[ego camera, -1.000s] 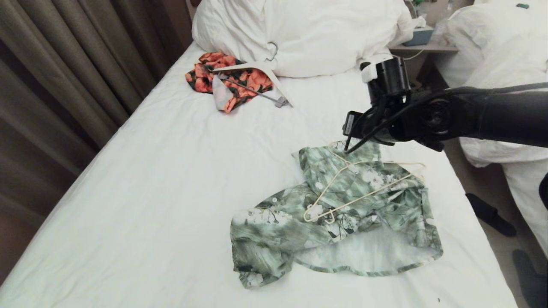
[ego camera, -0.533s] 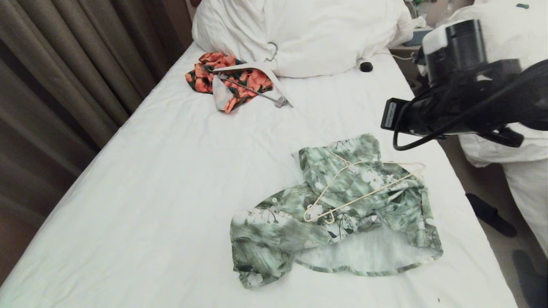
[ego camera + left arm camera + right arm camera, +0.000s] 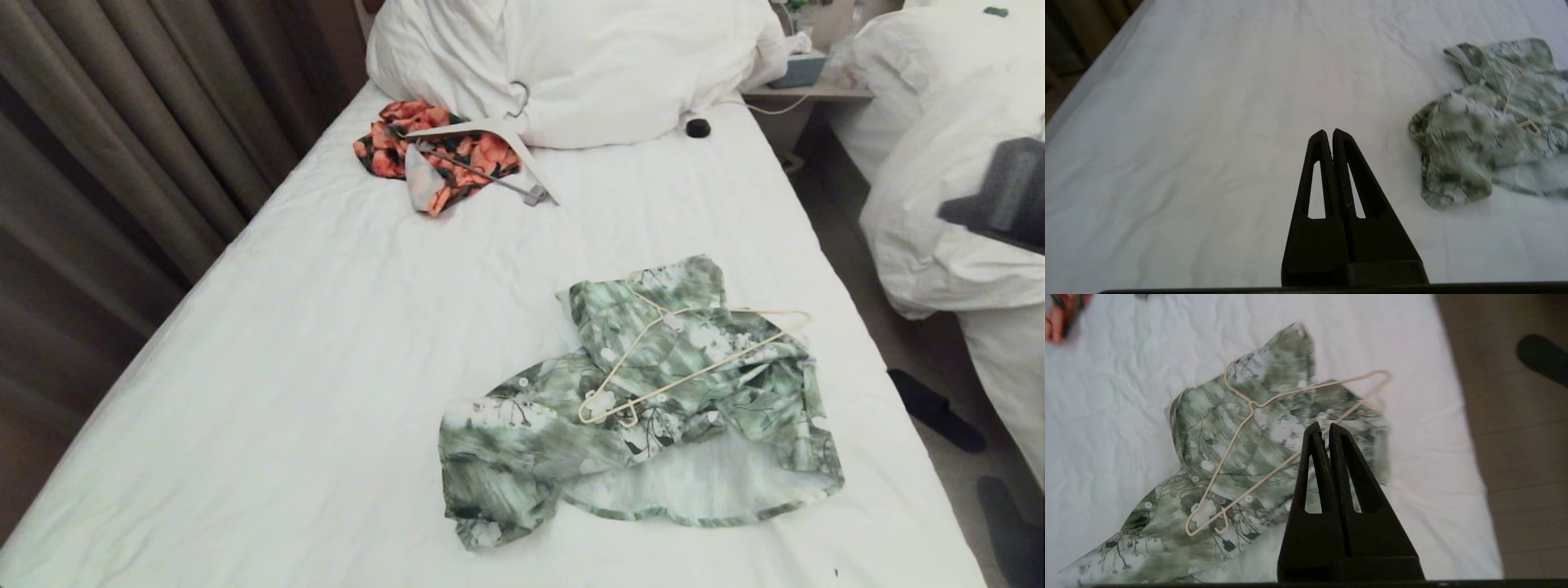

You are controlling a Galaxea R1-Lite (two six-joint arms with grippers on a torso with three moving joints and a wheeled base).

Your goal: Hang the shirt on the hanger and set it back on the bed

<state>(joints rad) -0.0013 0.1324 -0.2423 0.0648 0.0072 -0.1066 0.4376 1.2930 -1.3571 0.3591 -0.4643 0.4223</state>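
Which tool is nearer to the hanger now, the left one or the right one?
Right. The right tool is shut and hangs to the right of the hanger, which lies on the shirt. The left tool, also shut, is over bare bed, apart from the shirt.

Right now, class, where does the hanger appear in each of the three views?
Head view: hanger lies on the shirt, right of centre.
Left wrist view: only part of the hanger shows, at the right edge.
Right wrist view: hanger centre-left, beyond the right tool.
Shared landmark: the shirt.
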